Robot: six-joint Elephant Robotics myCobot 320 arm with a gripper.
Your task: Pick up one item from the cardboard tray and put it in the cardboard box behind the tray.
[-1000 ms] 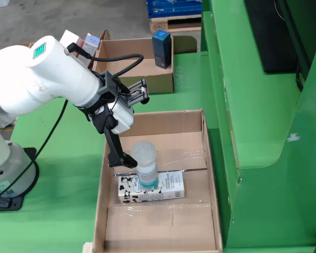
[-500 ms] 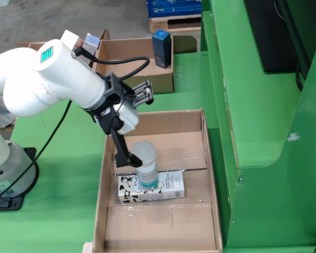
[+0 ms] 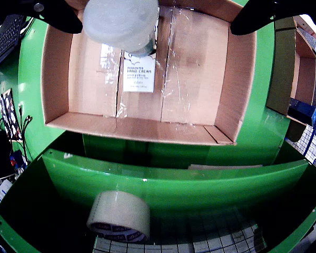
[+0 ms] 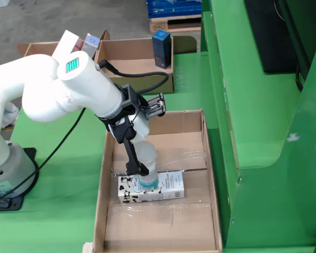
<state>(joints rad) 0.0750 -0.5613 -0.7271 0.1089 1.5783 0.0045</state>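
Observation:
The cardboard tray (image 4: 213, 179) holds a white hand cream carton (image 4: 168, 187) lying flat and a clear bottle (image 4: 147, 176) with a frosted cap standing at the carton's middle. My gripper (image 3: 155, 23) hangs open and wide over the tray. In the wrist view the bottle's cap (image 3: 121, 21) sits close to the left finger (image 3: 58, 16), far from the right finger (image 3: 263, 16). The hand cream carton (image 3: 139, 76) shows below the cap. In the fixed view one black finger (image 4: 132, 158) reaches down beside the bottle; the other is hidden.
Behind the tray stands an open cardboard box (image 4: 134, 63) with a dark blue carton (image 4: 161, 48) upright in it. A tall green frame (image 4: 253, 105) borders the tray's right side. A tape roll (image 3: 118, 216) lies on the green shelf. A pallet (image 4: 174, 23) stands at the back.
The arm has shifted a little to the right over the tray. The visible finger has come in against the bottle's side. Bottle and carton have not moved.

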